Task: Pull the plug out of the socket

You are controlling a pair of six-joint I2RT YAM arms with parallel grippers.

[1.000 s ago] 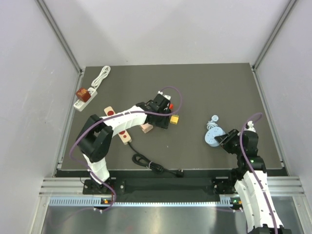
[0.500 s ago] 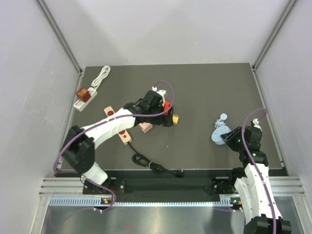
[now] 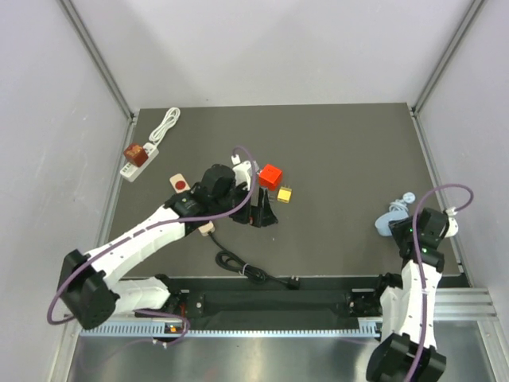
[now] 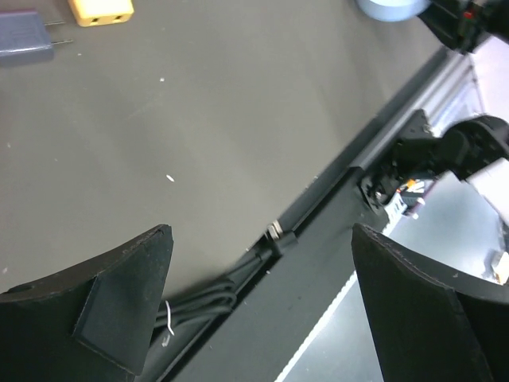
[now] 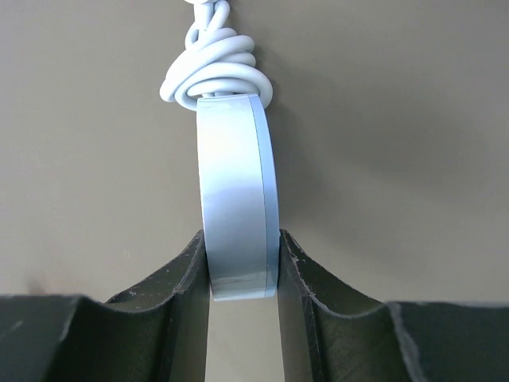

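Left tool (image 4: 261, 231): fingers spread wide, nothing between them, hanging over bare table (image 3: 342, 151) near the middle.

Plug (image 3: 270, 175), a small grey block, lies on the table just beside the yellow socket (image 3: 283, 193) and is not joined to it. The left wrist view shows its two prongs bare, pointing toward the socket with a small gap between.

Right tool (image 5: 241, 239): pinching a grey-blue disc (image 5: 235, 183) on edge, with a white cord (image 5: 215, 68) bundled at its far end. It is near the right edge of the table, well apart from plug and socket.

Judgement: the separation step looks done, and the left arm is at the release-and-clear stage. The left tool is already lifted away, clear of the plug and the socket. The right arm's load plays no evident part.
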